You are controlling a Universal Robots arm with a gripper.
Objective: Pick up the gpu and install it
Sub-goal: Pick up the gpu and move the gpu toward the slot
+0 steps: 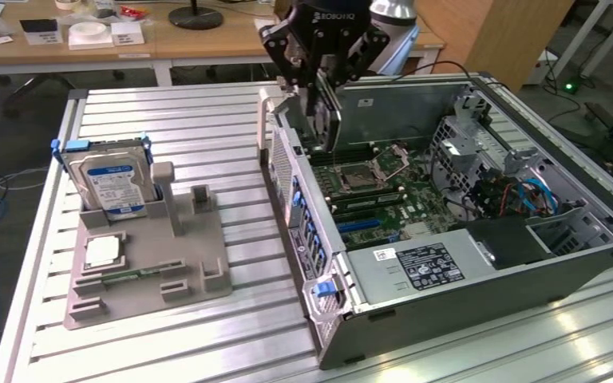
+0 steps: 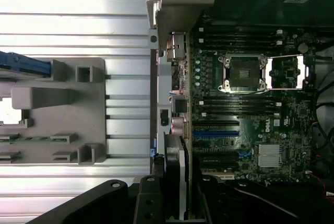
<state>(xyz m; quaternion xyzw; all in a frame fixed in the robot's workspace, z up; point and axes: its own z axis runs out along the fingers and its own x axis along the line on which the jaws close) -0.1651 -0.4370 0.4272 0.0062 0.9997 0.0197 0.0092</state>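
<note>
One gpu [image 1: 326, 124] in the grip, clamped upright and on edge by the pincer [image 1: 321, 80]. Holds it over the open computer case [image 1: 477, 307], just beside the rear wall [image 1: 283, 163], above the motherboard [image 1: 392, 203]. Well apart, toward the exterior view's left — hard drive [image 1: 109, 179] standing in a grey holder [image 1: 147, 267] on the slatted bench [image 1: 179, 120].

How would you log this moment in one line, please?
gripper shut on gpu | gpu upright above motherboard in open case | not yet seated
</note>
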